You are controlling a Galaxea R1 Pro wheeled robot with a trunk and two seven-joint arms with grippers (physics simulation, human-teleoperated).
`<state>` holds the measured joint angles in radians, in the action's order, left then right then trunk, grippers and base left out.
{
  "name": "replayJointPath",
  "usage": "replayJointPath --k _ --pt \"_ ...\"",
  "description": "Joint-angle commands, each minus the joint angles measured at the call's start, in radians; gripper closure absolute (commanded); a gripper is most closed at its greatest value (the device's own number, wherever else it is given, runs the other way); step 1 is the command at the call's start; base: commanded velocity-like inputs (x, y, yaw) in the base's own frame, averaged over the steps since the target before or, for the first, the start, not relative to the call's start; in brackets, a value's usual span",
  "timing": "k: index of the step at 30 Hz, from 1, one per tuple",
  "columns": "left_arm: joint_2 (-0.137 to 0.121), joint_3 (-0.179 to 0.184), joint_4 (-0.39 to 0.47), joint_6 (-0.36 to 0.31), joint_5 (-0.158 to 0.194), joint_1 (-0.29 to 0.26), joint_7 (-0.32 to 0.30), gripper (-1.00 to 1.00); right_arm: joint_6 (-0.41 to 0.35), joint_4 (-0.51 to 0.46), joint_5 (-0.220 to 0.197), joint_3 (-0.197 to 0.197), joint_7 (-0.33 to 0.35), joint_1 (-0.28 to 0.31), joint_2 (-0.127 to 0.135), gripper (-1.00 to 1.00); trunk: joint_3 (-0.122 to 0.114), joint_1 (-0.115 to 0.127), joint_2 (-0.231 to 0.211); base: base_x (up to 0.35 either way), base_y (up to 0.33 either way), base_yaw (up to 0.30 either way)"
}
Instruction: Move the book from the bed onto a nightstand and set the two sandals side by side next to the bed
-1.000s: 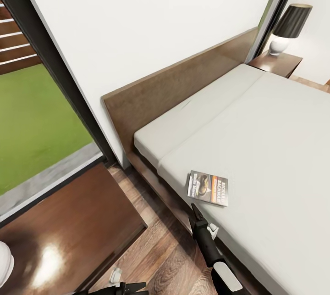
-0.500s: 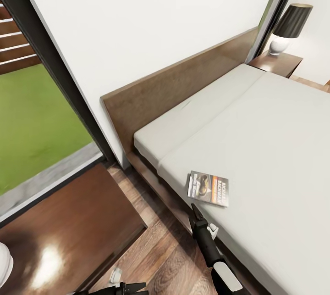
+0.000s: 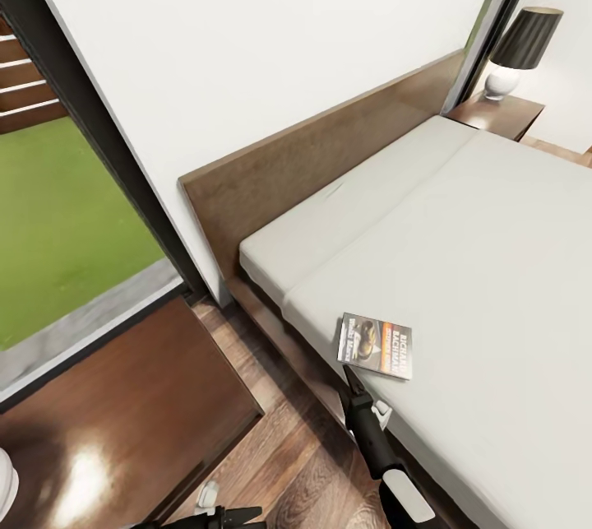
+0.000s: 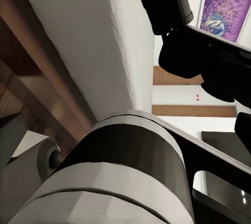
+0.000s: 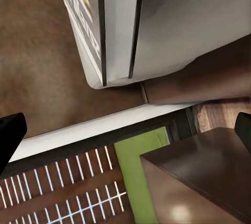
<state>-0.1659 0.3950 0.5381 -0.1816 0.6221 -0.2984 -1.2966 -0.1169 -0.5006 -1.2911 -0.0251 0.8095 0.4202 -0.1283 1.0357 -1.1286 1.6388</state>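
Shows the fingers [image 5: 10, 135] of the right gripper [image 3: 353, 377] spread wide, one at each edge of the right wrist view, with nothing between them. Puts that gripper low at the near edge of the bed [image 3: 493, 249], tips aimed at the book [image 3: 375, 345] and just short of its nearest corner. Cannot tell how the left gripper [image 3: 218, 515] stands, low over the floor [image 3: 304, 463] beside the near nightstand [image 3: 140, 397].

Could go wrong in a few ways:
- Likely to shove the book across the mattress rather than lift it, being thin and flat, with no raised edge for a finger to get under.
- Might pinch only the cover or a corner, letting the pages fan open and slip out during the swing to the nightstand.
- Risks digging the lower finger into the mattress, or knocking the wooden frame, given so shallow an approach.
- May nudge the book off the mattress edge onto the floor, lying so near that edge.

Looks small and slim, that book: dark grey cover, orange band, white lettering, lying face up and slightly askew near the bed's left edge, well away from the headboard. Leaves a short carry to the glossy dark top of the near nightstand, apparently with bare room to spare.
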Motion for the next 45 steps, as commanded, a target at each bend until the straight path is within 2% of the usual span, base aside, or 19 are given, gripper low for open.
replayJointPath --k 1,45 --pt "-0.001 0.007 0.000 -0.010 0.010 -0.001 -0.001 -1.00 -0.010 0.000 -0.008 -0.003 0.004 0.000 -0.001 -1.00 0.001 0.000 0.000 0.001 0.000 0.000" --pt "-0.001 0.007 0.000 -0.010 0.010 -0.001 -0.001 -1.00 -0.012 -0.003 -0.008 -0.003 0.005 0.000 0.000 -1.00 0.001 0.000 0.000 0.051 -0.005 0.000"
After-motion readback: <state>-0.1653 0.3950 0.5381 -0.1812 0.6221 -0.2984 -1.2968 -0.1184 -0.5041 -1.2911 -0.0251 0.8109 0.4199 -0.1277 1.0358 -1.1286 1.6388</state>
